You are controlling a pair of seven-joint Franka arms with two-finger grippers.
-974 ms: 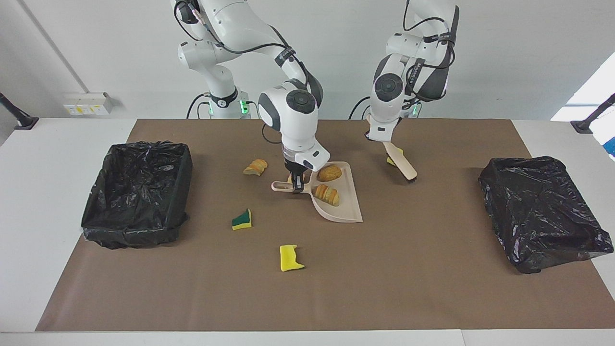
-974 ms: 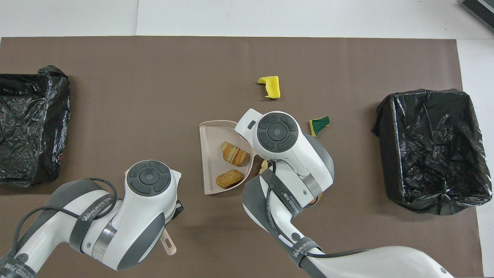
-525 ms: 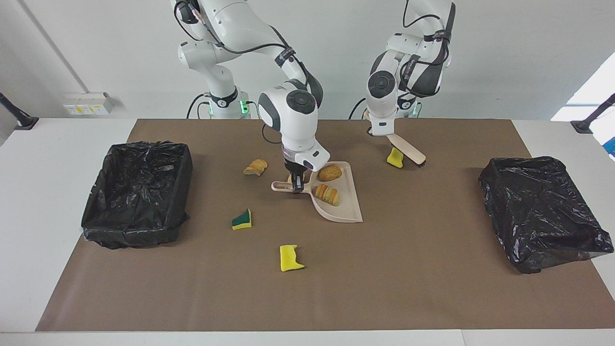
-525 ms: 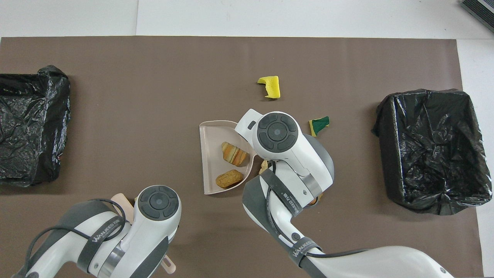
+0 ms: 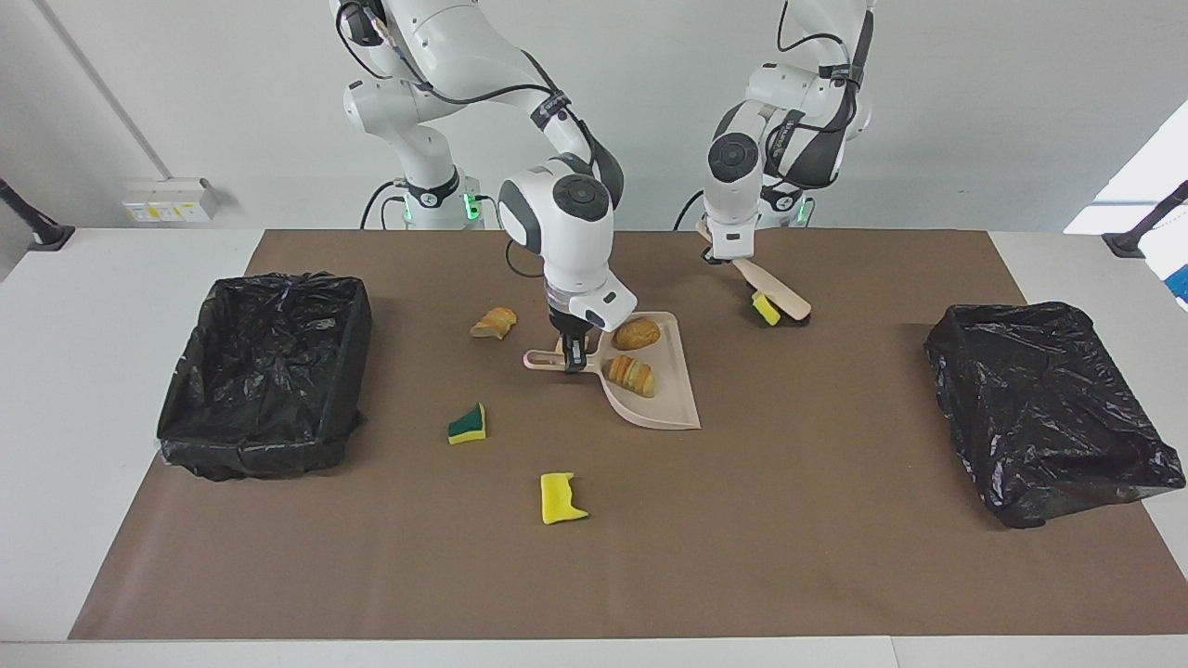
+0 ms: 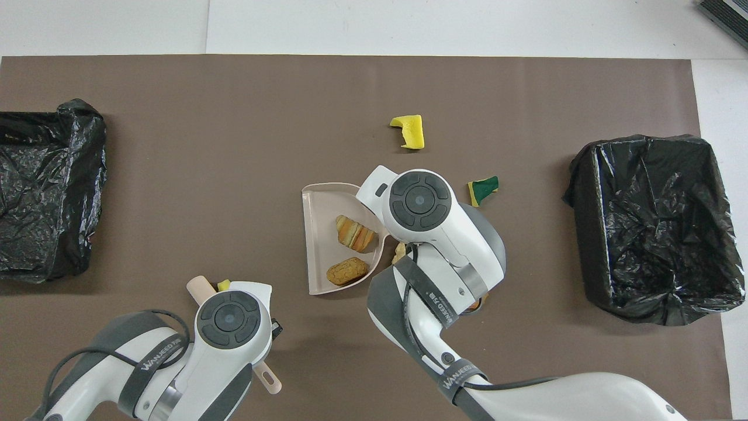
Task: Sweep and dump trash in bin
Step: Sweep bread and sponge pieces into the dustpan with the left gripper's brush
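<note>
In the facing view, the sweeping step was in hand. The left gripper [image 5: 722, 257] was closed on the handle of the brush [image 5: 775, 293], whose bristles touched a yellow sponge bit [image 5: 765, 308] near the robots. The right gripper [image 5: 575, 355] was closed on the handle of the dustpan [image 5: 664, 399], which lay flat with two bread chunks [image 5: 633, 355] in it. I judged that the next move called for pushing this bit toward the open edge of the dustpan, with nothing between them

In the overhead view, the left arm hid most of the brush. A green-and-yellow sponge [image 6: 483, 190], a yellow sponge piece [image 6: 409, 130] and part of a chunk [image 6: 400, 252] under the right arm lay unswept on the brown mat [image 6: 234, 117]. A black-lined bin [image 6: 654, 225] stood at each end
</note>
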